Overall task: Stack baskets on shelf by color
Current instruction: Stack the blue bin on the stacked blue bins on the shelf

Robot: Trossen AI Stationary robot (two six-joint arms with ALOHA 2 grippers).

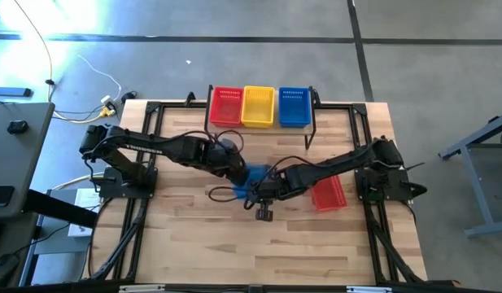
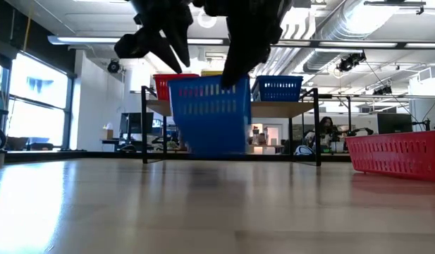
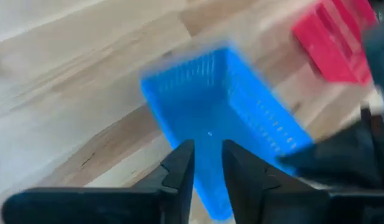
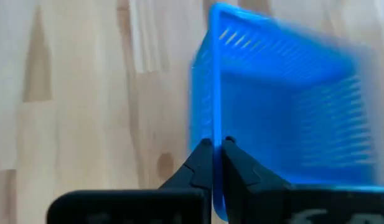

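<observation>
Mid-desk is crowded: the left claw [image 1: 237,173] and right claw [image 1: 259,189] converge on one blue basket [image 1: 252,181], blocking passage there. A red basket [image 1: 329,194] lies just beside the right arm, narrowing that side. On the shelf [image 1: 312,129], red [image 1: 226,106], yellow [image 1: 259,107] and blue [image 1: 294,107] baskets fill the board edge to edge. The desk [image 1: 259,248] near its front edge is open wood, free for passage.

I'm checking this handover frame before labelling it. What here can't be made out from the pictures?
- High view: the blue plastic mesh basket is mostly covered by both dark arms.
- Low view: whether that basket touches the tabletop is unclear.
- Left wrist view: the left tool straddles the basket's wall; contact is blurred.
- High view: how many baskets are stacked on the light-wood shelf cannot be told from above.
</observation>
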